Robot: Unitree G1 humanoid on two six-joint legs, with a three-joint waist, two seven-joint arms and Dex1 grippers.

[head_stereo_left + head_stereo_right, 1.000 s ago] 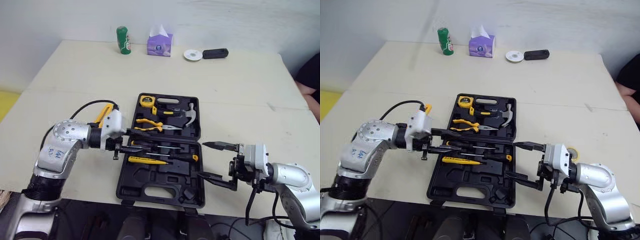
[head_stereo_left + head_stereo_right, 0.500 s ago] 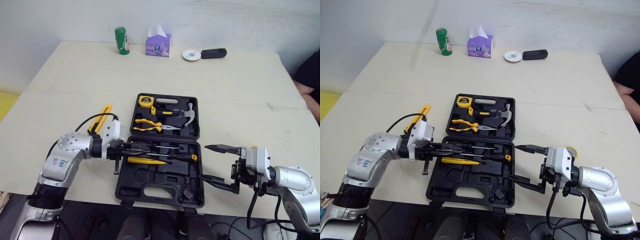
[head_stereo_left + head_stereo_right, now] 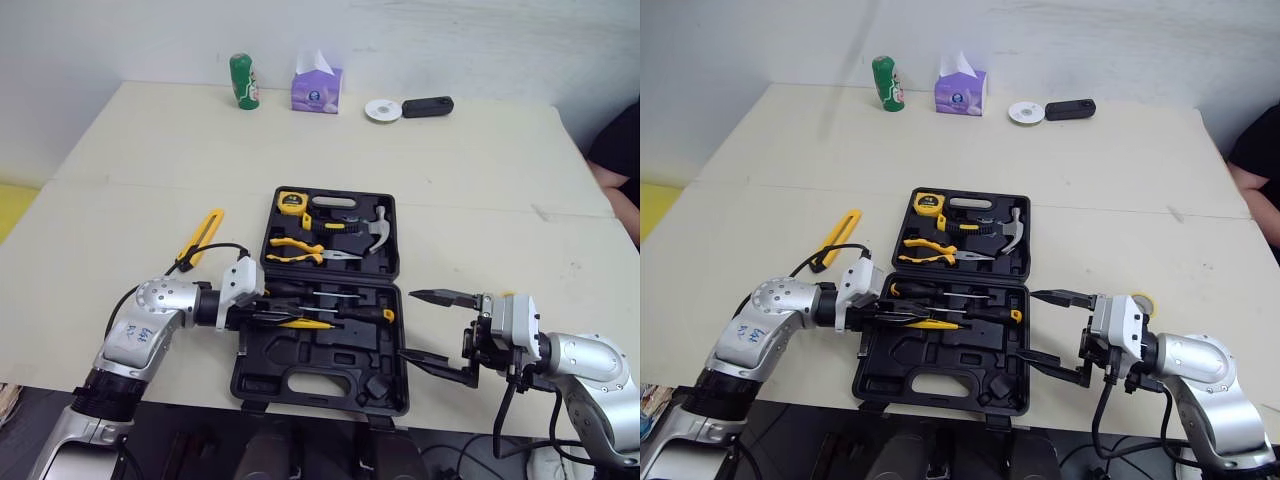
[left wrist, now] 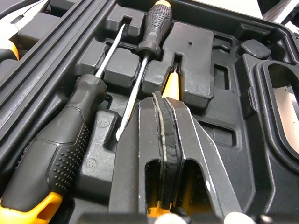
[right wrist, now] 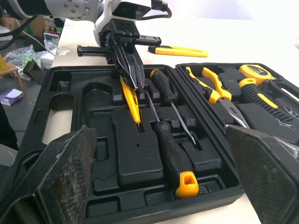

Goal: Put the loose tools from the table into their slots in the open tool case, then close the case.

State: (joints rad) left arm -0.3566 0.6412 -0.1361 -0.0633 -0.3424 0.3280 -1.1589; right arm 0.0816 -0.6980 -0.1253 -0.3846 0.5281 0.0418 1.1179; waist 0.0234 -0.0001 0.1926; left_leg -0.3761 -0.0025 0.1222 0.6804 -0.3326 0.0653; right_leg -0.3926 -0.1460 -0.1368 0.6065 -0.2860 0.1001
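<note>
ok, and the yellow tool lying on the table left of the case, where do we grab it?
Grip the yellow tool across its narrow width, near mid-length, from straight above. It lies flat, long and slim, slanted beside the tool case. There is bare table along both long edges, leaving room to straddle it. The left gripper looks the nearer one.

Wide cream table [image 3: 140,170] against a plain white wall [image 3: 120,40], yellow patch [image 3: 12,205] beside its left edge.

The tabletop [image 3: 480,170] is lit brightly and evenly; shadows are cast softly, and sheen is seen on the tool case [image 4: 196,42].
</note>
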